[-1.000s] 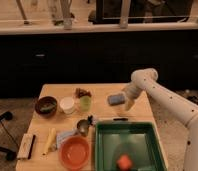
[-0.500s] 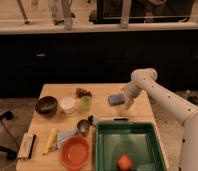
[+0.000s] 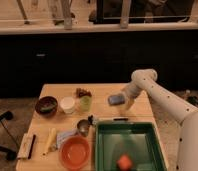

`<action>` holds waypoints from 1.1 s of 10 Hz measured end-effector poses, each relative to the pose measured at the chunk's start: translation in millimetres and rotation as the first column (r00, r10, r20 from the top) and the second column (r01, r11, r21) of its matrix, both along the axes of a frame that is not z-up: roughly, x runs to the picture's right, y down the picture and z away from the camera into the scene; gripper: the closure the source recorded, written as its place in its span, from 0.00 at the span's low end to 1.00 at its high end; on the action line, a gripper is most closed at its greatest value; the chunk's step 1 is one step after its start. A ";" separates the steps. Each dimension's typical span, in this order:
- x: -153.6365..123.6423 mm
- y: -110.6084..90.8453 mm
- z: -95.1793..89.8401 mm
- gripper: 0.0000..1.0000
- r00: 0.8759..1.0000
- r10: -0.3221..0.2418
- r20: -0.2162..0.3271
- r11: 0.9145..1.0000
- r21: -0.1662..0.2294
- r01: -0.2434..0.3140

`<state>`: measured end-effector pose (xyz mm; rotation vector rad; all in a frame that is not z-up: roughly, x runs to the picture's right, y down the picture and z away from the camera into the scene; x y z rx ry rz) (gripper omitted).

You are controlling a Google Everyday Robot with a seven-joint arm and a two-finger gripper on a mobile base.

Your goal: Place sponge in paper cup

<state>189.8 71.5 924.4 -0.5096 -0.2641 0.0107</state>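
The sponge [image 3: 115, 99], a small blue-grey pad, is at the table's far right part. My gripper [image 3: 124, 100] is at the sponge's right edge, at the end of the white arm that reaches in from the right. I cannot tell whether the sponge rests on the table or is held. The white paper cup [image 3: 68, 104] stands upright left of the sponge, between a dark bowl and a greenish cup, well apart from the gripper.
A green tray [image 3: 104, 150] with an orange-red block [image 3: 124, 162] fills the front right. An orange bowl [image 3: 74, 152], a metal scoop [image 3: 83, 127], a dark bowl [image 3: 46, 106], a greenish cup [image 3: 85, 103] and a yellow item [image 3: 51, 141] sit on the left half.
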 end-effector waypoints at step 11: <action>-13.9 5.6 9.4 0.20 0.999 -0.044 0.027 0.999 0.007 0.044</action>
